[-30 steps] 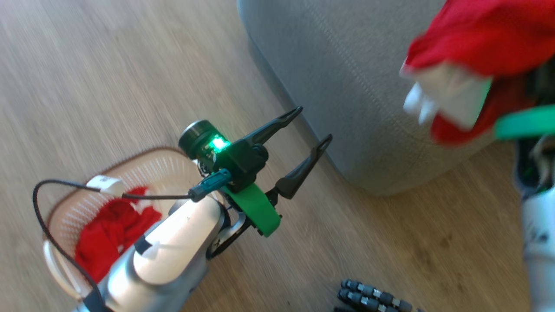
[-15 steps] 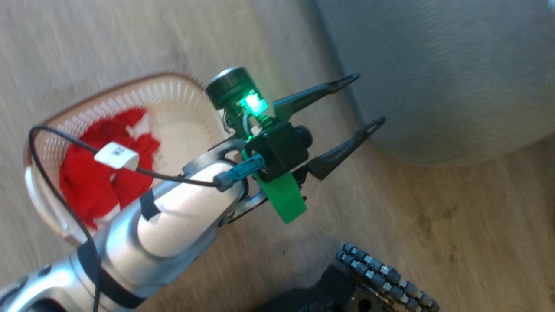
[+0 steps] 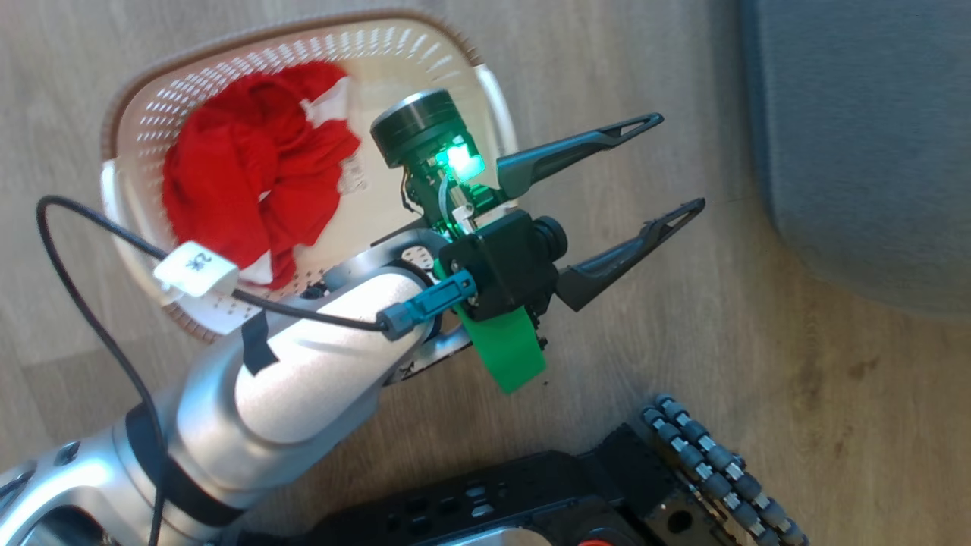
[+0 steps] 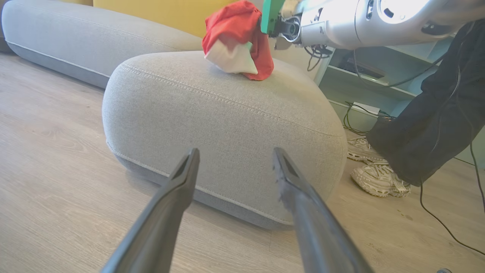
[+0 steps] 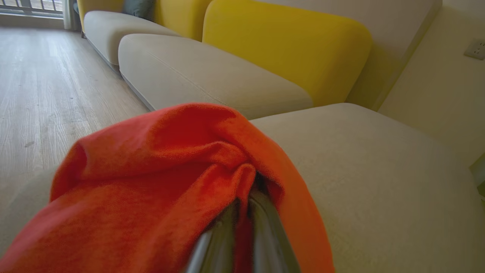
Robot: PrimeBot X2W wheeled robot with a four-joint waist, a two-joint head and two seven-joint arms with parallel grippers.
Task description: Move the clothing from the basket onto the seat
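Note:
The cream basket stands on the floor at upper left of the head view, with red and white clothing bunched inside. My left gripper hovers open and empty over bare floor between the basket and the grey seat. In the left wrist view its open fingers point at the seat's side. Above the seat's top, a red and white garment hangs from my right arm, its lower edge touching the cushion. My right gripper is shut on that garment over the seat.
A person's dark trouser leg and pale shoes stand right of the seat, with cables on the floor. A long grey sofa cushion with a yellow backrest lies behind. My dark wheeled base is at the bottom.
The head camera has swung, so the basket now sits higher and the held garment has left the head view. Both grippers keep their states.

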